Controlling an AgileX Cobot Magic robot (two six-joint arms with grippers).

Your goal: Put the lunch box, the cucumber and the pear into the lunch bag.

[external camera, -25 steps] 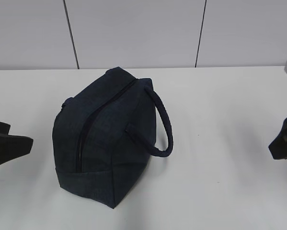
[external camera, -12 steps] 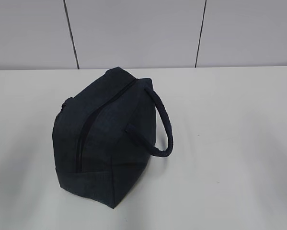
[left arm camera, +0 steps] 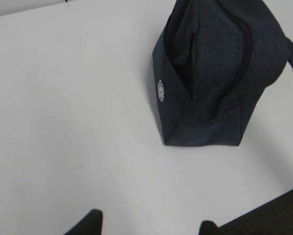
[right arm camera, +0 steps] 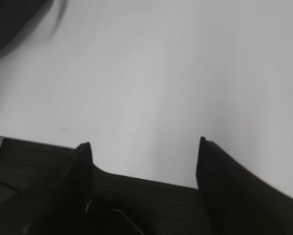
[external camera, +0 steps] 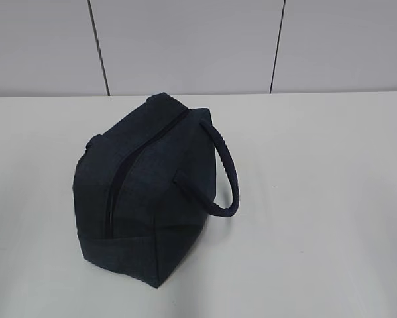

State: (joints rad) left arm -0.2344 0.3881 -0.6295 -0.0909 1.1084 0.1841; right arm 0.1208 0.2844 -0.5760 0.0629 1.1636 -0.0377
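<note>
On the table (external camera: 317, 199), the lunch bag (external camera: 142, 199) sits zipped.

Both arms now outside exterior view.

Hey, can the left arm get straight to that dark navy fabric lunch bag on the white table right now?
Probably yes. In the left wrist view the open left gripper faces the dark navy fabric lunch bag across bare white table, with nothing between them. The gripper sits back near the table's edge, so it would need to move forward first.
</note>
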